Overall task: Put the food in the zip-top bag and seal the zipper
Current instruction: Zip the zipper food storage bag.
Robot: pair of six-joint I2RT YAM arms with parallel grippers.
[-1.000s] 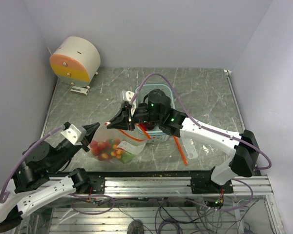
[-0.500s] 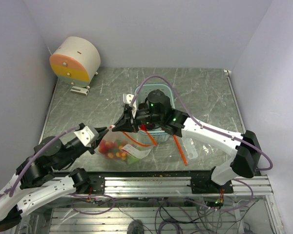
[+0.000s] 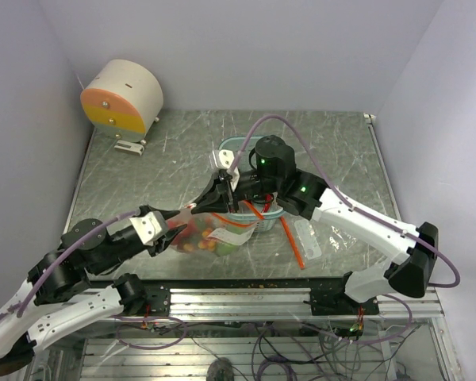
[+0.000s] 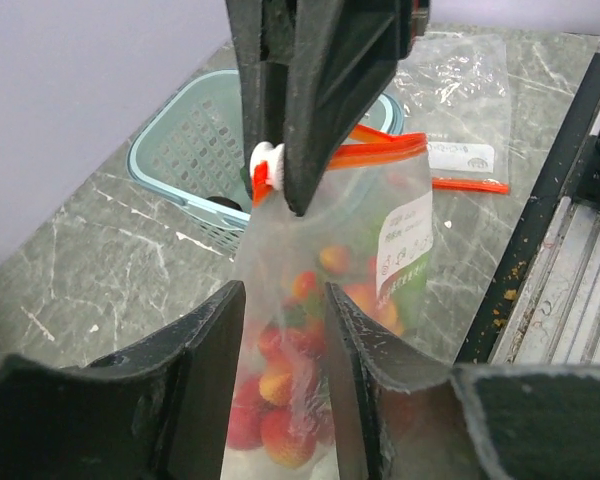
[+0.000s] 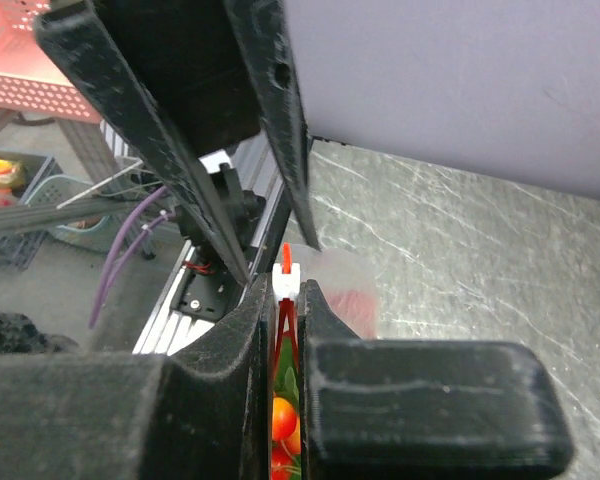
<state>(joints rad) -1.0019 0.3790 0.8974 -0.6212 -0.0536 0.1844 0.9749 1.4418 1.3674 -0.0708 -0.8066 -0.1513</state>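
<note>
Zip-top bag (image 3: 214, 238) hangs just off the near-left corner of the light-blue basket (image 4: 185, 150), mouth edge up & slanting, lifted by one top corner. Can't tell whether it touches the basket wall.

Food (image 4: 280, 400) is inside, heaped in the bag's lower part: red, orange, yellow & green bits showing thru the clear plastic. A white label (image 4: 405, 235) is on the bag's side.

Zipper (image 4: 380, 150) runs along the top edge w/ a white slider (image 4: 267, 162) at the end farthest from the basket. Whether the strip is sealed along its whole length can't be told.

Right gripper (image 5: 286, 305) reaches over the basket from its right. Its fingers are pressed together on the zipper right at the slider, orange strip pinched btwn the pads (wrist view shows this plainly).

Left gripper (image 4: 282, 295) comes in from the side of the bag away from the basket. Its jaws are spread, w/ the bag's food-filled belly below the two fingers. Whether the pads touch the plastic, can't tell.

A 2nd clear bag (image 3: 305, 238), flat & w/ its own orange strip, lies on the table (image 3: 333, 151) just off the basket's near-right corner. A beige-and-orange drum (image 3: 123, 95) stands well apart, far-left of the basket, by the back wall.
</note>
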